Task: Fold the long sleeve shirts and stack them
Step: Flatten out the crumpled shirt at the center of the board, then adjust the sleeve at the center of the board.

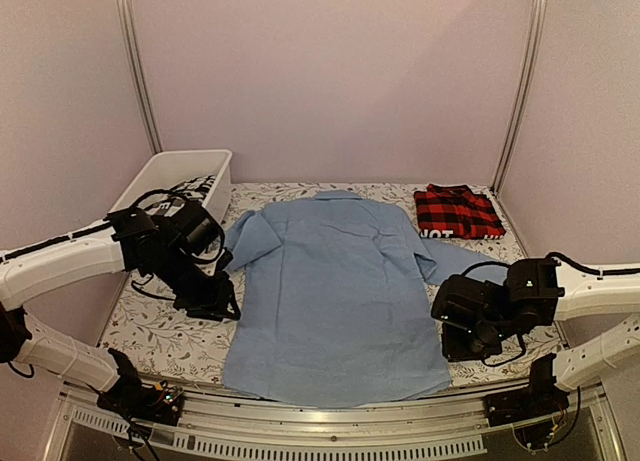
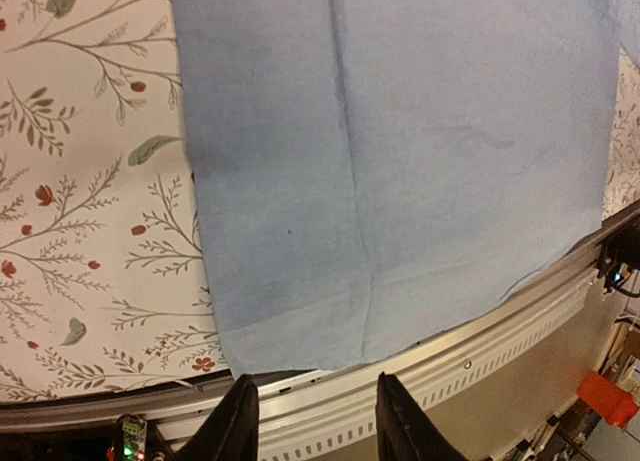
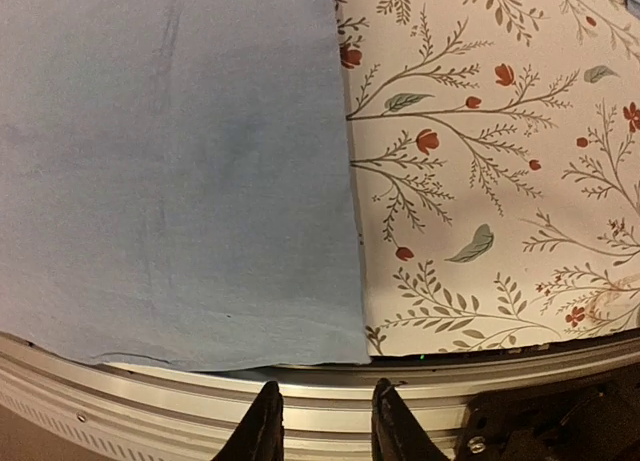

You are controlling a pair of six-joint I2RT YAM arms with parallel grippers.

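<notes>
**Task status.** The red-and-black plaid shirt (image 1: 457, 211) lies folded into a compact rectangle at the far right corner of the table (image 1: 165, 331). Treat it as done. The light blue shirt (image 1: 335, 301) lies spread flat in the middle of the table, and no fold across its body is visible. You have yet to fold this shirt and stack the two shirts.

**Orientation.** The light blue shirt's long axis runs from far to near. Its collar points away from the arm bases and its hem lies at the near edge, slightly over the metal rail. The left sleeve sits close to its shoulder and the right sleeve stretches out to the right.

**Grippers.** The left gripper (image 2: 318, 421) is beside the shirt's left edge, with its jaws apart and nothing between them. The right gripper (image 3: 328, 421) is beside the right edge, with its jaws likewise parted and empty.
</notes>
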